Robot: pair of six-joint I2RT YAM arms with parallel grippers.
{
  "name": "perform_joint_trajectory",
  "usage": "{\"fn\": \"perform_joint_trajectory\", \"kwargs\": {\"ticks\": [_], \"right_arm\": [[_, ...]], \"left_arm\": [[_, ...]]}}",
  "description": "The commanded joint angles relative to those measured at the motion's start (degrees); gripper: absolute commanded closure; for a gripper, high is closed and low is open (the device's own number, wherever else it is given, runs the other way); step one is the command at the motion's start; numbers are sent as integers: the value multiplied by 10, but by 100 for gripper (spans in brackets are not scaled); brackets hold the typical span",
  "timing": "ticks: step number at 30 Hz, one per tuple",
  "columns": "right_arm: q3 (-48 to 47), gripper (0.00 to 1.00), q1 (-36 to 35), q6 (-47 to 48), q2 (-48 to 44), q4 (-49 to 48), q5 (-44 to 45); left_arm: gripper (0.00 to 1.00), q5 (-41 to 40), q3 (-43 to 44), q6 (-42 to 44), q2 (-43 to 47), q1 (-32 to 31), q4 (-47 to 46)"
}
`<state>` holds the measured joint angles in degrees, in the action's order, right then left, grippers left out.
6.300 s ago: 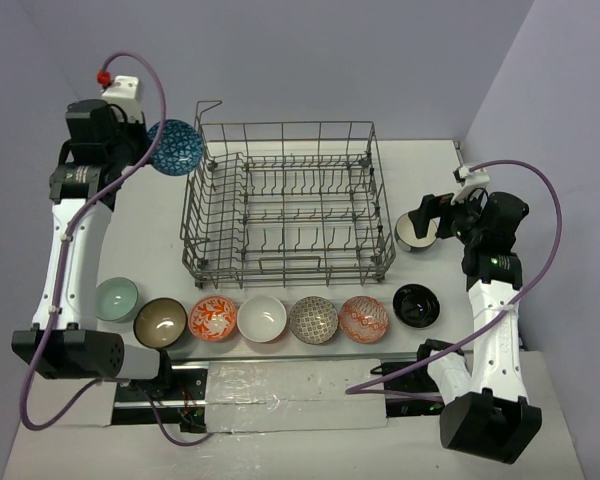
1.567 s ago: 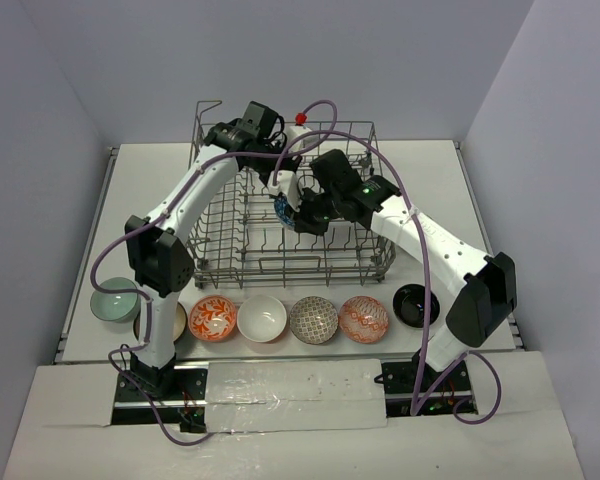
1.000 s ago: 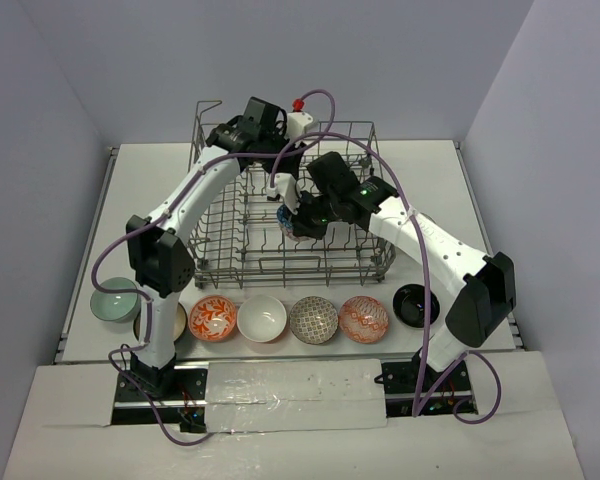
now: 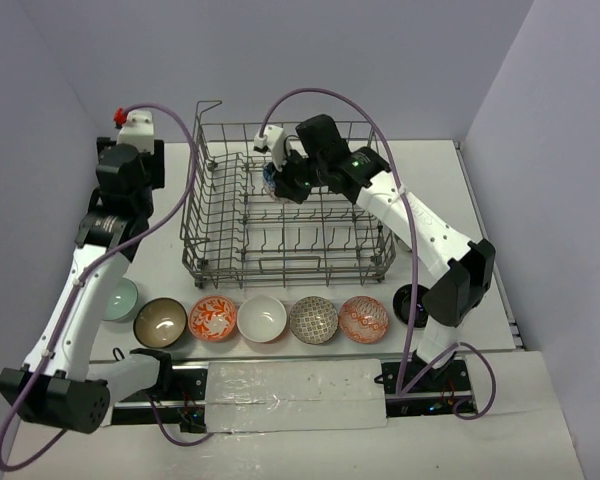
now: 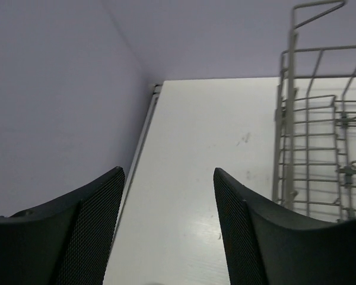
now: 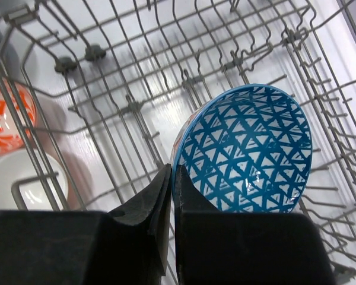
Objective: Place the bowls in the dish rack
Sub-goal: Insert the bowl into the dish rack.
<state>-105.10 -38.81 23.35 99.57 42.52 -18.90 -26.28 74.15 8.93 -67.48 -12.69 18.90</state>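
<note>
Right fingers (image 6: 145, 211) pinch rim, blue triangle-patterned bowl (image 6: 249, 148).

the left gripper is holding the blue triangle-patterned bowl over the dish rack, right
Not quite: the right gripper holds the blue triangle-patterned bowl, pinching its rim over the dish rack, as the right wrist view shows. The left gripper is open and empty, off to the side of the rack.

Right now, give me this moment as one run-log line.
left end effector: open, empty, left of dish rack | right end effector: shut on blue-patterned bowl, over rack | seven bowls in front of rack
</note>
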Motion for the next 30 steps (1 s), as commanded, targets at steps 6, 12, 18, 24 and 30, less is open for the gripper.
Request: {"fn": "perform_joint_trajectory", "kwargs": {"ticks": [6, 12, 18, 24, 30], "right_arm": [[-95, 100, 9, -93, 52, -67, -61], [-163, 100, 28, -161, 97, -78, -135], [-153, 100, 58, -258, 109, -155, -200], [-86, 100, 92, -371, 108, -283, -239], [-53, 100, 123, -514, 136, -418, -266]], "left_arm": [[34, -47, -131, -3, 86, 56, -51], [35, -33, -178, -20, 126, 100, -52], [36, -22, -197, -25, 138, 120, -60], [36, -14, -198, -38, 137, 125, -55], [37, 17, -210, -65, 142, 162, -54]]}}
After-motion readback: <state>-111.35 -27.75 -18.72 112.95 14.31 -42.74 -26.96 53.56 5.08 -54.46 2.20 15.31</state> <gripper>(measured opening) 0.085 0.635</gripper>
